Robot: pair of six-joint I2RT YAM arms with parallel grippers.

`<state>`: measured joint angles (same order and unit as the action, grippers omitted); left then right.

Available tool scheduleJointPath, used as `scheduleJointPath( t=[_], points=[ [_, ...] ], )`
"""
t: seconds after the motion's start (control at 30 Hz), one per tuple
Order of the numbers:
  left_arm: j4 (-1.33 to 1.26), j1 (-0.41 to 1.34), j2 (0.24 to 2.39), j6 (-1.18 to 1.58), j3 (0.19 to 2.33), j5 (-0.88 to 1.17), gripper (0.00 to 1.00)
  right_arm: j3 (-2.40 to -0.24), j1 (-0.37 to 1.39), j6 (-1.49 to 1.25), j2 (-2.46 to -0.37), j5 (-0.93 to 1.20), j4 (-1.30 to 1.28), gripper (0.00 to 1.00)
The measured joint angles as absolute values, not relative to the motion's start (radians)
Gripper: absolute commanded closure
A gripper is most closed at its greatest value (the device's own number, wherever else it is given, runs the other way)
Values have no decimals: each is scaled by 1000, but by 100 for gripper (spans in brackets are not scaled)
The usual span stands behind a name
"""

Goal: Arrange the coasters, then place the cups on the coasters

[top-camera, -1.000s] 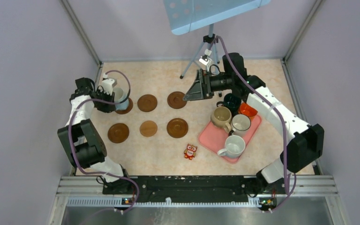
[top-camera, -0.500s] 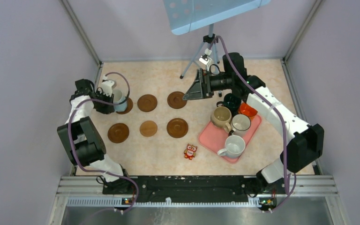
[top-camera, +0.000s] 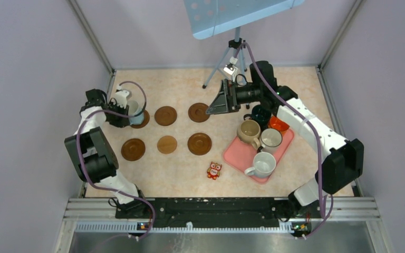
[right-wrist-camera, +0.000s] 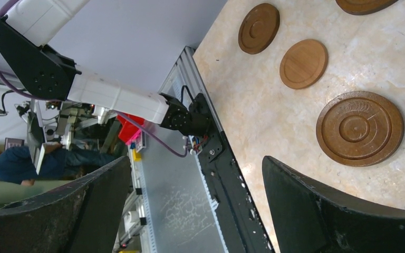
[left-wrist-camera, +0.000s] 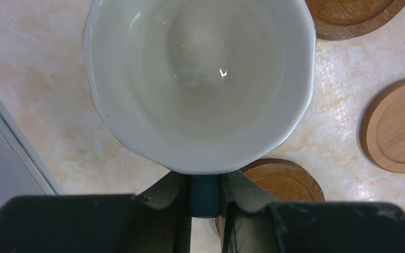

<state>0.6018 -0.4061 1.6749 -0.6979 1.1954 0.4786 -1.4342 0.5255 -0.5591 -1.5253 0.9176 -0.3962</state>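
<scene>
- Holding the light blue mug (left-wrist-camera: 200, 79) by its handle, my left hand (left-wrist-camera: 205, 196) is pinching almost fully shut on it at the left side of the overhead frame.
- Against a second ago, the mug is creeping only a hair toward the upper left while that arm's elbow is swinging left. I am reading this as trimming the position, not carrying.
- The mug is overlapping the upper-left part of the back-left coaster (top-camera: 143, 120) and looking off-centre. I cannot tell whether its base is touching down.
- My right hand (right-wrist-camera: 196, 161) is spreading a touch wider than a second ago, about as wide as it goes, and gripping nothing. It is hovering in the upper middle of the overhead frame, just beside the back-right coaster (top-camera: 199, 112).
- The coasters are lying in two rows of three at centre left, so I am judging the arranging finished and this the first cup going down.
- Five more cups are waiting on the pink tray (top-camera: 235, 158), right of centre. I am expecting the right hand to go for one of them.
</scene>
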Motion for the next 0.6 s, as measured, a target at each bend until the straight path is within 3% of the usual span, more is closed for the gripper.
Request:
scheduleJointPath(
  t=[0.23, 0.4, 0.6],
  points=[
    [587, -406, 1683, -698, 1198, 482, 97, -1434, 525, -559, -1526, 918, -397, 7],
    [580, -406, 1698, -698, 1213, 482, 73, -1434, 525, -559, -1526, 918, -396, 7],
    [583, -406, 1699, -700, 1231, 499, 56, -1434, 525, -559, -1526, 918, -397, 7]
  ],
)
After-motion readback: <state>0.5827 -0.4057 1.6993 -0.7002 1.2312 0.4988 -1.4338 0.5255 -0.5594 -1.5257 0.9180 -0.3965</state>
